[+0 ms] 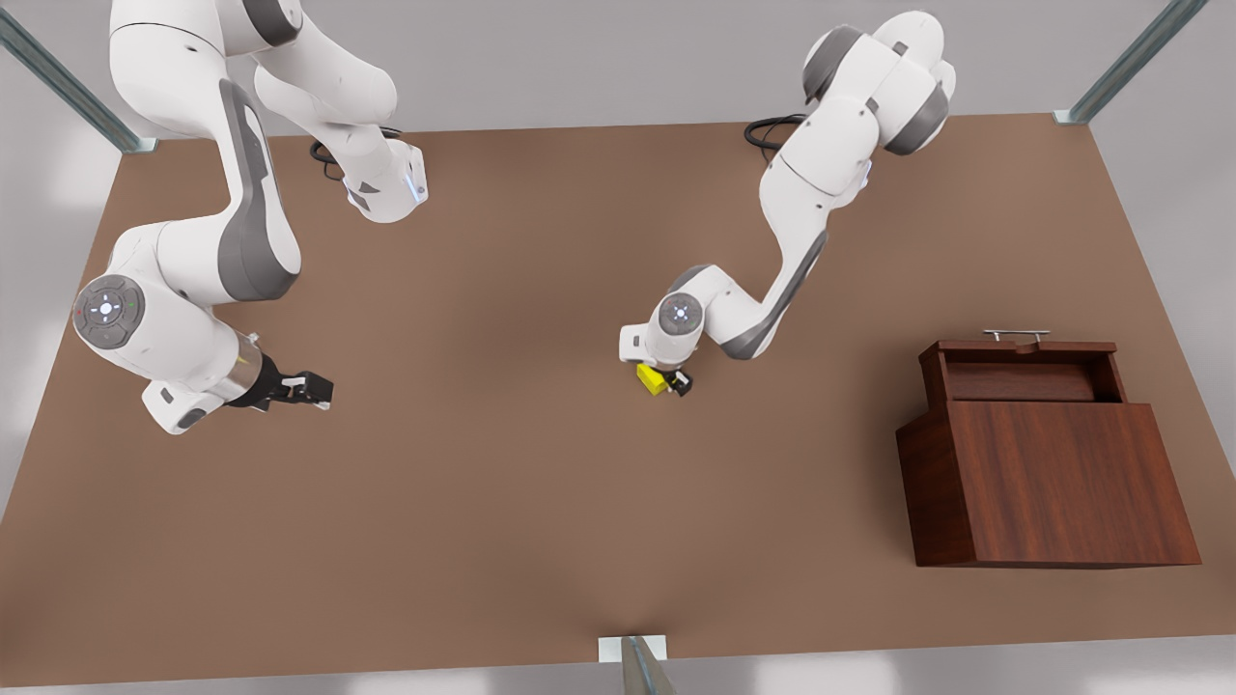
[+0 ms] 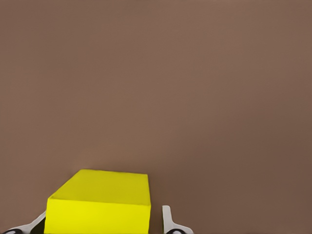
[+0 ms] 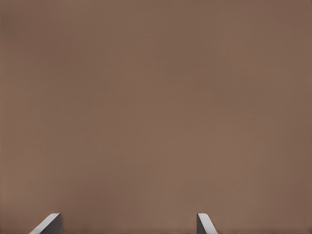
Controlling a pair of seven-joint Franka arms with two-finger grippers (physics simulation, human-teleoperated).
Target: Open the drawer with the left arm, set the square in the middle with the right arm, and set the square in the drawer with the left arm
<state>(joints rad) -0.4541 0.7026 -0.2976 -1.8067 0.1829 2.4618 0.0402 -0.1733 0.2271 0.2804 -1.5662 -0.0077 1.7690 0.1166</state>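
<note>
my left gripper [image 1: 668, 382] is down at the middle of the table [image 1: 502, 502]. the square [image 1: 652, 378] sits between my two fingers [image 2: 168, 222]. one finger is on each side of it, very near, but i cannot tell if they press it yet. in my left wrist view the square [image 2: 100, 204] looks flat on the table.

the square is small and hard, with flat sides. i think it is light. it will not bend or break. its smooth sides could slip, so i should pinch two flat sides that face away from each other, low and in the middle.

the drawer [image 1: 1028, 372] is pulled open, far off at 3 o'clock from the square. its handle [image 1: 1016, 335] is at its far edge.

my right gripper [image 1: 301, 388] waits far off at 9 o'clock, fingers spread apart, holding nothing.
</note>
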